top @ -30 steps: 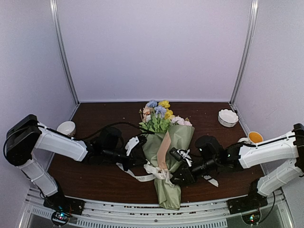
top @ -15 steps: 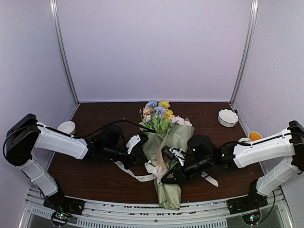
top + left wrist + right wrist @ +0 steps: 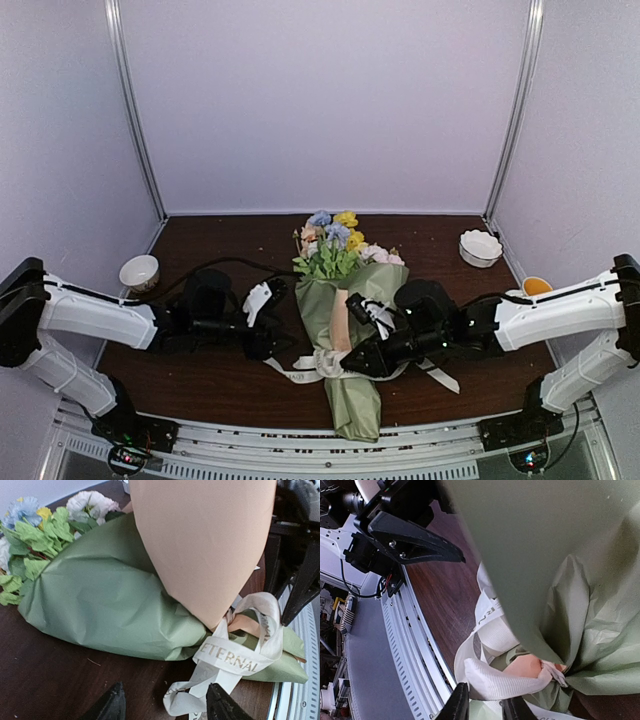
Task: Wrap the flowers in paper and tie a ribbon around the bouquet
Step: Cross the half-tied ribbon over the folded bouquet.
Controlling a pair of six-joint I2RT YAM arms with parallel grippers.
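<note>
The bouquet (image 3: 352, 400) lies on the dark table (image 3: 200, 375) with its narrow tail at the near edge, between the two arm bases. Just above that tail, the cream ribbon (image 3: 232, 660), printed ETERNAL, is wrapped round the neck of the paper (image 3: 110, 605), with a loop and loose ends trailing onto the wood. The right gripper (image 3: 486, 709) sits at the knot with its jaws narrow and a ribbon loop at the tips; whether it pinches the ribbon cannot be told. The left gripper (image 3: 166, 706) hovers just left of the sleeve, with its jaws wide and nothing in them. Farther back the sleeve widens, green with a tan fold, and the flowers (image 3: 335, 245) spill out at the far end. A small bowl (image 3: 139, 270) stands far left, a scalloped dish (image 3: 480, 247) far right, and a cup (image 3: 537, 288) near the right arm.
</note>
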